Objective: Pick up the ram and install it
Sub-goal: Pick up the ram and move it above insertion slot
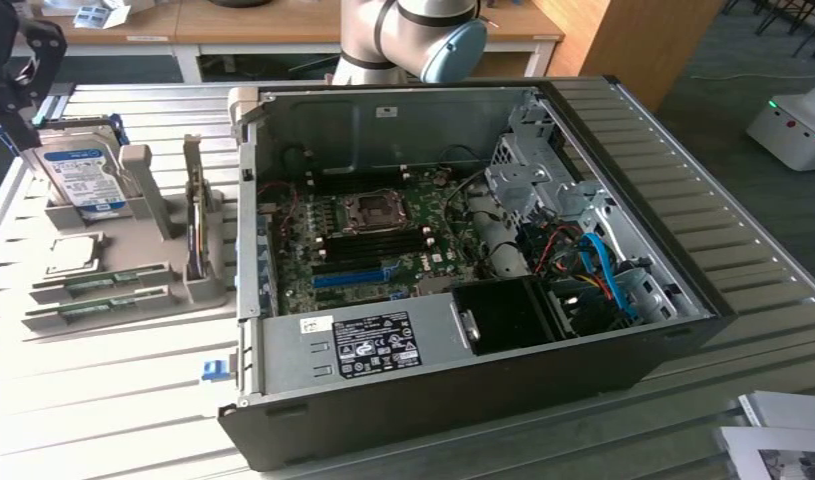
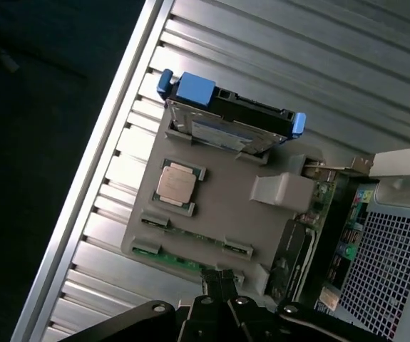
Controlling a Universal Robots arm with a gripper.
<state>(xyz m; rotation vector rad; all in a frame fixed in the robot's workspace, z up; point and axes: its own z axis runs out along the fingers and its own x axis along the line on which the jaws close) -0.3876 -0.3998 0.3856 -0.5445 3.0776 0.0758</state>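
Observation:
Two green ram sticks (image 1: 111, 279) (image 1: 95, 307) lie in a grey holder tray (image 1: 140, 250) at the exterior view's left, beside the open computer case (image 1: 447, 350). In the wrist view one ram stick (image 2: 170, 258) shows as a green strip at the tray's edge, and the other (image 2: 194, 233) is a thin line between its clips. My gripper (image 1: 18, 125) hangs high above the far left of the tray, near the hard drive. Its fingertips (image 2: 219, 276) are pressed together, shut on nothing, with the tray well below them.
The tray also holds a blue-labelled hard drive (image 1: 84, 175), a square silver processor (image 1: 68, 256) and an upright expansion card (image 1: 194, 215). Inside the case the motherboard (image 1: 367, 235) has dark memory slots and a blue slot (image 1: 347, 276). The ribbed metal table (image 1: 100, 400) lies all around.

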